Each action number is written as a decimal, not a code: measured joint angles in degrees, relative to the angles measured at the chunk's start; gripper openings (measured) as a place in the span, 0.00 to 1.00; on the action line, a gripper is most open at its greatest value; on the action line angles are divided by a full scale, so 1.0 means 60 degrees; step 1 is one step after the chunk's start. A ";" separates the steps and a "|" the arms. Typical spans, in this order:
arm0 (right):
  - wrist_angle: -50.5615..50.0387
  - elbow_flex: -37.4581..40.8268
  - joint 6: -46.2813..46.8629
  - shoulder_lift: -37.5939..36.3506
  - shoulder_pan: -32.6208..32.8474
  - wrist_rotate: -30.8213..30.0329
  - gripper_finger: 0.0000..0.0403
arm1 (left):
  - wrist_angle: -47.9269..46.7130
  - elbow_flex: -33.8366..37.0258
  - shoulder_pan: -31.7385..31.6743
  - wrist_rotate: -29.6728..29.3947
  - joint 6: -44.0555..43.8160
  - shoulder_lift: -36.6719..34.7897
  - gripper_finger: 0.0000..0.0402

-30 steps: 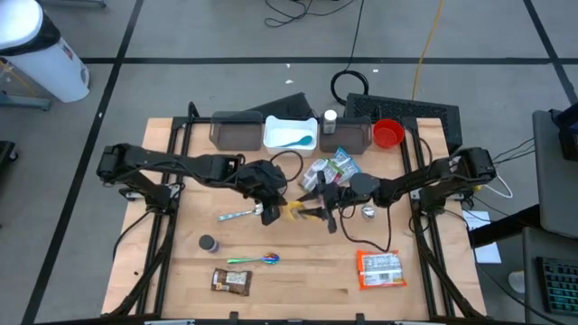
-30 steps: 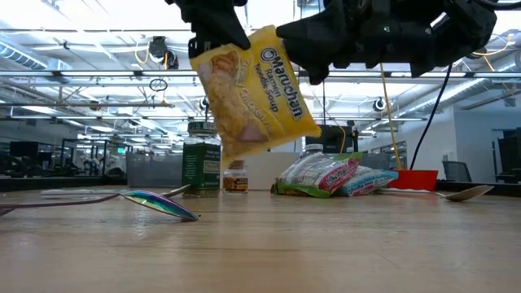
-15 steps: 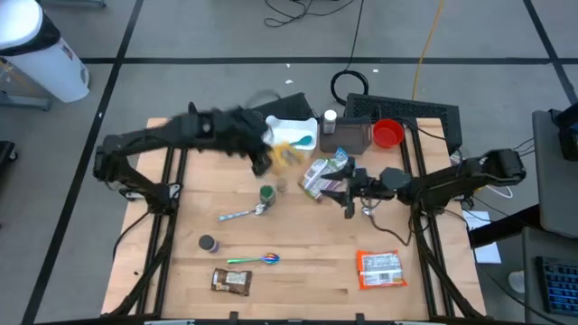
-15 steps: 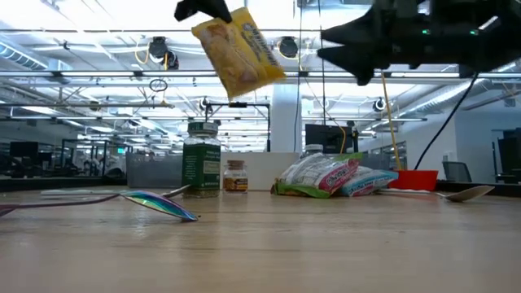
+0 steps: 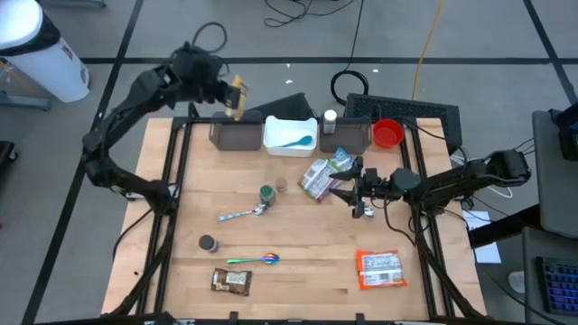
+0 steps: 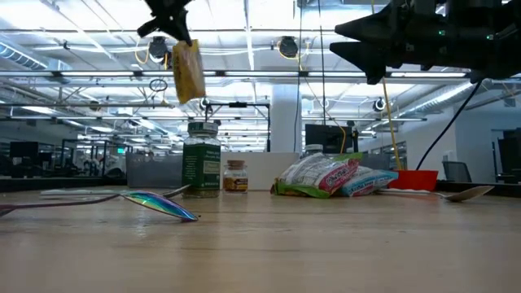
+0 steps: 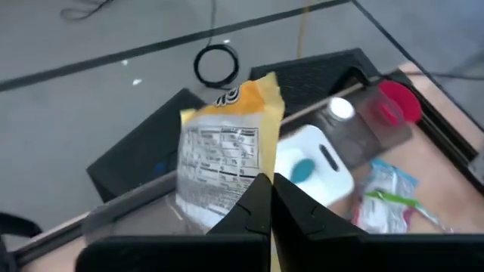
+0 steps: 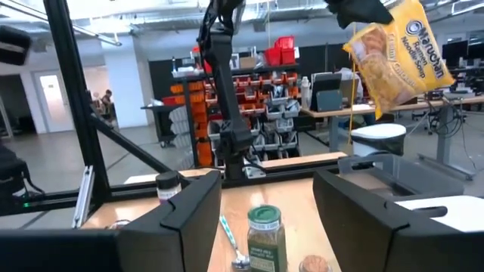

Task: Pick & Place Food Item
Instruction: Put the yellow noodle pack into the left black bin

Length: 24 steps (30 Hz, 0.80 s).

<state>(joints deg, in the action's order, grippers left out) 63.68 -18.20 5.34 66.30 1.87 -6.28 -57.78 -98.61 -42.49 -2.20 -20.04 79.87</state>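
A yellow ramen packet [image 5: 237,95] hangs high above the table's far left edge, close to the left dark bin [image 5: 237,133]. My left gripper [image 5: 221,88] is shut on it. The low view shows the packet [image 6: 187,72] nearly edge-on under the left gripper [image 6: 167,20]. In the left wrist view its label side [image 7: 219,162] faces the camera. My right gripper [image 5: 355,194] stands open over the table's right middle, raised, beside the snack bags [image 5: 325,173], and holds nothing. It also shows in the right wrist view [image 8: 266,181]. My left gripper pinches the packet's edge [image 7: 243,183] between its two shut fingers, near one corner. The fingers slant downward toward the table's far edge. The packet hangs below them [image 6: 182,50], lifted clear of the table and the bins.
Along the far edge stand a white bin [image 5: 290,133], a second dark bin [image 5: 354,134] and a red bowl [image 5: 387,134]. A green jar [image 5: 266,193], a spoon [image 5: 239,214], a rainbow spoon [image 5: 253,260], a brown bar [image 5: 230,281] and an orange packet [image 5: 379,269] lie on the table.
My left gripper has swung from the table's middle up and toward the far left edge, turning as it went and carrying the packet, which now hangs edge-on to the low view. My right gripper has drawn back toward the table's right edge, away from the packet.
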 joint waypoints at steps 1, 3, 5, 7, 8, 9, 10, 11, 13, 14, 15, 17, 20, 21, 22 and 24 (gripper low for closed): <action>-0.0010 0.0000 0.0000 0.0000 0.0000 0.0004 0.50 | 0.0000 0.0000 -0.0239 0.0098 0.0108 0.0050 0.00; -0.0015 0.0000 0.0000 0.0004 0.0000 0.0004 0.50 | -0.0108 0.0001 -0.0680 0.0126 0.0265 0.0183 0.00; -0.0015 0.0000 0.0000 0.0004 0.0000 0.0007 0.49 | -0.0439 0.0007 -0.1125 0.0149 0.0413 0.0283 0.00; -0.0071 0.0000 0.0000 0.0004 0.0000 0.0007 0.49 | -0.0876 0.0007 -0.1623 0.0149 0.0535 0.0314 0.00; -0.0087 0.0000 0.0000 0.0004 0.0000 0.0007 0.50 | -0.1046 0.0030 -0.1847 0.0122 0.0548 0.0315 0.00; -0.0087 0.0000 0.0000 0.0004 0.0000 0.0007 0.50 | -0.1132 0.0149 -0.2045 0.0113 0.0548 0.0302 0.00; -0.0084 0.0000 0.0000 0.0004 0.0000 0.0007 0.50 | -0.1164 0.0296 -0.2173 0.0166 0.0548 0.0269 0.00; -0.0084 0.0000 -0.0001 0.0004 0.0000 0.0007 0.50 | -0.1157 0.0489 -0.2257 0.0277 0.0553 0.0225 0.00; -0.0087 0.0000 -0.0004 0.0004 0.0000 0.0009 0.50 | -0.1060 0.0994 -0.2326 0.0540 0.0617 0.0044 0.00; -0.0086 0.0000 -0.0004 0.0004 0.0000 0.0009 0.49 | -0.0879 0.1336 -0.2325 0.0645 0.0675 -0.0113 0.00; -0.0084 0.0000 -0.0004 0.0004 0.0000 0.0011 0.49 | -0.0630 0.1701 -0.2325 0.0691 0.0731 -0.0279 0.00; -0.0087 0.0000 -0.0007 0.0004 0.0000 0.0011 0.49 | -0.0015 0.2541 -0.2346 0.0826 0.0714 -0.0631 0.00; -0.0087 0.0000 -0.0004 0.0004 0.0000 0.0011 0.49 | 0.1032 0.3808 -0.2385 0.1341 0.0502 -0.1152 0.00; -0.0091 0.0000 -0.0004 0.0004 0.0000 0.0011 0.49 | 0.1352 0.4193 -0.2430 0.1518 0.0481 -0.1358 0.00; -0.0091 0.0000 -0.0004 0.0004 0.0000 0.0011 0.49 | 0.1549 0.4537 -0.2500 0.1615 0.0405 -0.1571 0.00; -0.0091 0.0000 -0.0004 0.0004 0.0000 0.0011 0.49 | 0.1933 0.5208 -0.2701 0.1641 0.0234 -0.1949 0.00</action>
<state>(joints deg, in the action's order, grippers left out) 63.13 -18.20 5.32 66.32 1.87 -6.22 -46.18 -67.36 -58.70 7.65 -18.64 68.17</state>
